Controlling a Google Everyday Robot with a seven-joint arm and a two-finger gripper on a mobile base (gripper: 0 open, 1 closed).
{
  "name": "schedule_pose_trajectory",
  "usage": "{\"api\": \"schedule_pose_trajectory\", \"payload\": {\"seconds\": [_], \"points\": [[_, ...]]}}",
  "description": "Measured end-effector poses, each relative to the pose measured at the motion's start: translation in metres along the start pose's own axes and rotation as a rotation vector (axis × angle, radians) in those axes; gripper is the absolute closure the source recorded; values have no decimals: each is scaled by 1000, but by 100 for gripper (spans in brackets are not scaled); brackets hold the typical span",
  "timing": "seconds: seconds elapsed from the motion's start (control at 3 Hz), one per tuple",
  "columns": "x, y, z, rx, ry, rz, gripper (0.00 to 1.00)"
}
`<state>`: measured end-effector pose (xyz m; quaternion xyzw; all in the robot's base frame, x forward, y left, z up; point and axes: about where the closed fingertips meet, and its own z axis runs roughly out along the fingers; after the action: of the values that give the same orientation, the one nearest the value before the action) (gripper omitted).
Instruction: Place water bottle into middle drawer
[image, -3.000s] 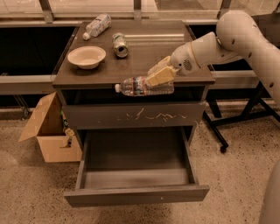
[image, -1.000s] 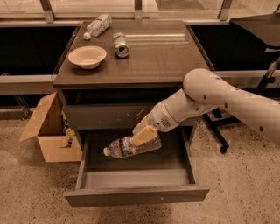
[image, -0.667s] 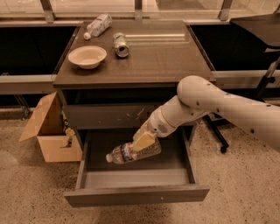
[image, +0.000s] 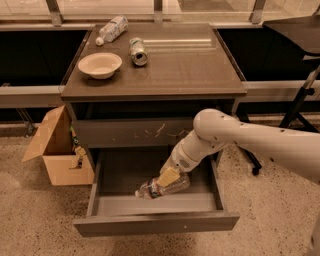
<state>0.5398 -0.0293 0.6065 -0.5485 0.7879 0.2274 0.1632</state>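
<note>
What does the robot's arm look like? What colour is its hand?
The arm is smooth and creamy white, thick and round like a tube. Its ball-shaped elbow has small dark dots on it, and the arm gets thinner toward the end. The gripper, at the water bottle over the open drawer, has flat yellowish-tan fingers. No cables or writing show.
</note>
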Motion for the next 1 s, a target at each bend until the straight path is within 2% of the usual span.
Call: {"api": "schedule_pose_trajectory", "payload": {"seconds": [0.33, 1.0], "points": [[31, -20, 27, 36, 40, 28, 96], [67, -53, 62, 74, 40, 85, 55]]}}
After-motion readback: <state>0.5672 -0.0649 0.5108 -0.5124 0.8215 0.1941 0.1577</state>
